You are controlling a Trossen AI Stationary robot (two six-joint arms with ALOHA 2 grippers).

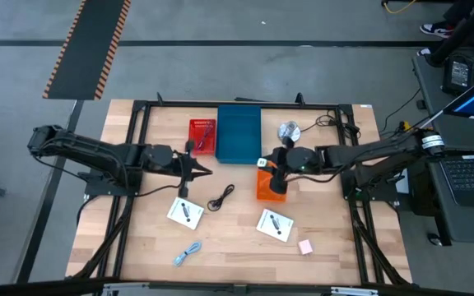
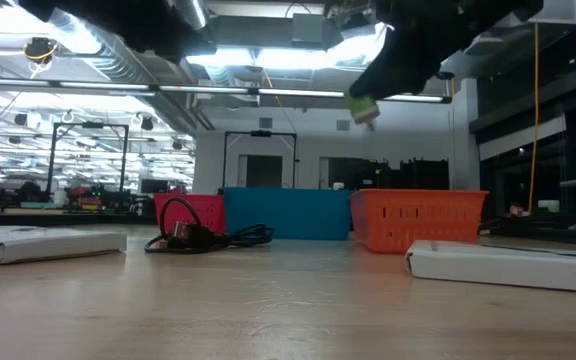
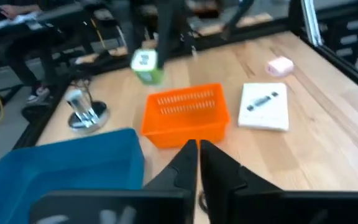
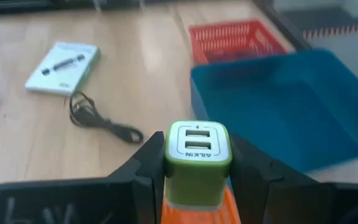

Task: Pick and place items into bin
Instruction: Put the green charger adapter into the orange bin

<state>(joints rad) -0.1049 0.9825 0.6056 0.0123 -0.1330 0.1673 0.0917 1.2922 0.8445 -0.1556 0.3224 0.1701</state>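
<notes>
Above the orange slatted plastic basket (image 1: pixel 270 184), the right gripper (image 4: pixel 198 163) hangs over the basket's far rim with its two dark fingers clamped on a small green-and-white USB charger block (image 4: pixel 198 158); two USB slots show on the block's white face. Low view: the block (image 2: pixel 364 108) is held well up in the air above the basket (image 2: pixel 418 218), tilted.

Left of the basket, the left gripper (image 1: pixel 197 170) sits over bare wood with its jaws pressed together, nothing between them. Left wrist view shows its dark fingers (image 3: pixel 188 163) meeting at a point, aimed toward the basket (image 3: pixel 185 116).

Bins relative to the orange basket: a teal rectangular plastic bin (image 1: pixel 239 134) just beyond and to its left, and a red slatted basket (image 1: pixel 202 137) touching the teal bin's left side. Something dark lies inside the red one; cannot tell what.

A round silver disc-like object (image 1: pixel 288 131) stands beyond the orange basket, beside the teal bin.

Loose items on the wooden table (image 1: pixel 146 247):
- black coiled cable (image 1: pixel 221 197), left of the basket and nearer the front edge.
- white rectangular card with a dark mark (image 1: pixel 186 213), left of the black cable.
- second white card (image 1: pixel 275 224), directly in front of the basket.
- small pink block (image 1: pixel 305 247), in front of the basket, just right of the second card.
- light-blue cable (image 1: pixel 187 254), well left of the basket, near the front edge.
</notes>
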